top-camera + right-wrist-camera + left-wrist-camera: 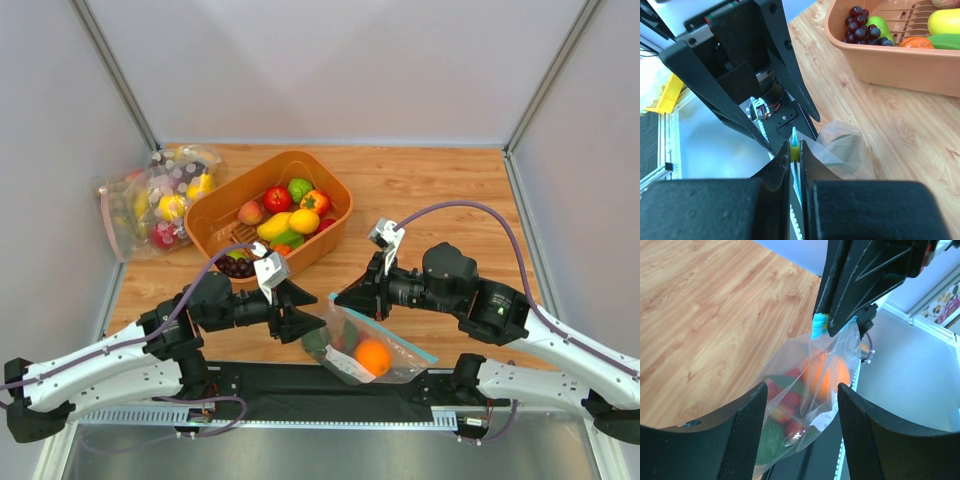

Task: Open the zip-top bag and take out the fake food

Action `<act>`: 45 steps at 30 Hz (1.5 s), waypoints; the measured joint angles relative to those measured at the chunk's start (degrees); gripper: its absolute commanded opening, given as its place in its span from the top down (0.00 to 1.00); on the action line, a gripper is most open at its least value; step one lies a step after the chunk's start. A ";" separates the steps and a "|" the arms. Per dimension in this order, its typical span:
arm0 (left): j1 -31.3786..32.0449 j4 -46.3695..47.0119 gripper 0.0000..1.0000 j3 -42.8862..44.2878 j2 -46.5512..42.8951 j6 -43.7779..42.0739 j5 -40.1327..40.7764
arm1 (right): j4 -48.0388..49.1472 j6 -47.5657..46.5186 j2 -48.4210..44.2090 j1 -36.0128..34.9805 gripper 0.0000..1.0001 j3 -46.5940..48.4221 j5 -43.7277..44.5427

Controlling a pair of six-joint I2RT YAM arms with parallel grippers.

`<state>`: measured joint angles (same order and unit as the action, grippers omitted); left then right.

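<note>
Right gripper pinches the teal zip strip of the zip-top bag at the near edge of the table. The left gripper is spread around the bag, gripping nothing. Left should take the opposite lip only, then peel apart.

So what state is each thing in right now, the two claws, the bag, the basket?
Bag: full, orange inside; zip open or sealed, cannot tell.
Left gripper: open, the bag between its fingers.
Right gripper: shut on the bag's blue strip.
Basket: filled with fruit.
Bags on the left: filled, lying heaped.
</note>
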<state>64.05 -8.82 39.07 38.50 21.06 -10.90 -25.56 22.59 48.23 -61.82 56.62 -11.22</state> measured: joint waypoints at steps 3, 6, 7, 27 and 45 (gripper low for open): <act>0.00 0.11 0.33 0.13 -0.83 -0.31 -0.24 | 0.00 0.02 0.00 0.00 1.00 0.00 -0.42; 0.00 0.92 0.33 1.18 0.76 -0.39 -1.49 | 0.02 0.02 0.02 0.00 1.00 0.00 -0.90; 0.02 1.31 0.34 1.88 2.08 -0.42 -2.21 | 0.02 0.02 0.02 0.00 1.00 0.00 -1.05; -0.02 9.14 0.98 3.85 11.50 1.40 -9.90 | -0.37 0.04 -0.35 0.02 1.00 -0.09 -1.42; -1.22 9.94 1.00 0.11 5.90 1.64 -7.39 | 0.90 0.07 -0.33 -0.15 1.00 -1.33 -1.79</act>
<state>62.83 1.13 39.18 44.40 22.70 -18.28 -24.67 22.65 47.90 -61.98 55.29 -13.02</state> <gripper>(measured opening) 0.006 0.035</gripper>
